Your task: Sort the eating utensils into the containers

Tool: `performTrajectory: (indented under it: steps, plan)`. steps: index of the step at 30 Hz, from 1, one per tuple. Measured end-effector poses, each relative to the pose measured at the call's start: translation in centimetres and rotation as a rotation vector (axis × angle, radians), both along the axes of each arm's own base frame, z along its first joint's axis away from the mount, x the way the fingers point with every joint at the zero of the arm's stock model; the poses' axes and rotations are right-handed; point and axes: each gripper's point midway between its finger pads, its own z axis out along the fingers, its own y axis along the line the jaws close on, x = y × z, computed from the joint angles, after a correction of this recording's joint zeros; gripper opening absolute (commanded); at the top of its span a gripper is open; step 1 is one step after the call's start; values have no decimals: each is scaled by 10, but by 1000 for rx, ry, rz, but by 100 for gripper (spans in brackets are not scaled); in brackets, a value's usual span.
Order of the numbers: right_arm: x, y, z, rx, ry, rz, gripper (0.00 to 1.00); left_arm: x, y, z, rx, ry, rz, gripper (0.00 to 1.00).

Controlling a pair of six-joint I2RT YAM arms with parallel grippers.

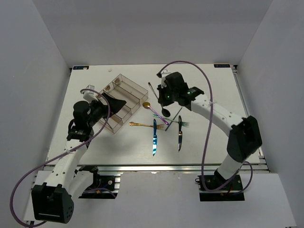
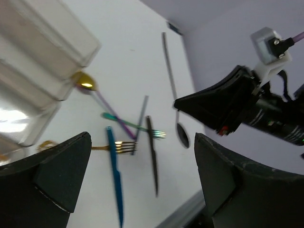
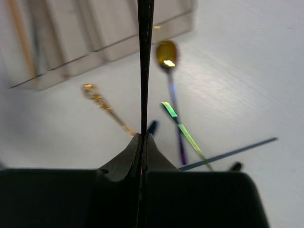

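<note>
My right gripper (image 1: 164, 98) (image 3: 142, 136) is shut on the handle of a black spoon (image 1: 165, 111) (image 2: 182, 134), which shows edge-on as a thin black line (image 3: 144, 57) rising from the jaws. My left gripper (image 1: 115, 102) (image 2: 142, 142) hangs open over the near side of the clear divided tray (image 1: 124, 84) (image 3: 71, 52). Loose utensils lie between the arms: a gold-bowled spoon (image 1: 147, 105) (image 2: 85, 84) (image 3: 166, 52), a gold fork (image 1: 142, 125) (image 2: 121, 147), a blue knife (image 1: 154, 137) (image 2: 115, 175), a black knife (image 1: 180, 137) (image 2: 153, 156) and a green fork (image 1: 179, 122) (image 2: 142, 128).
A grey chopstick (image 1: 176, 114) (image 3: 237, 152) lies across the green fork. A gold piece (image 1: 109, 88) rests in the tray's far-left compartment. White walls stand along the table's left, right and back edges. A metal rail (image 1: 166, 166) runs along the near edge.
</note>
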Motion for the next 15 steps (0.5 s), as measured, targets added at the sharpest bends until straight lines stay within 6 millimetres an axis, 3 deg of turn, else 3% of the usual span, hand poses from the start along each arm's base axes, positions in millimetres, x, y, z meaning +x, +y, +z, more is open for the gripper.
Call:
performTrajectory:
  steps: [2,5,8,11,15]
  plan:
    - [-26,20,21,79,-17,57,0,-2,-21,14,-56,-40,-74,98]
    - [-67,50,35,151,-2,154,0,-7,-48,29,-109,-88,-171,98]
    - [-92,73,40,187,14,221,0,-11,-66,30,-126,-92,-225,95]
    - [-106,83,42,202,27,250,0,-11,-71,22,-120,-66,-235,90]
    - [-121,92,44,210,37,285,0,-6,-70,14,-111,-43,-213,60]
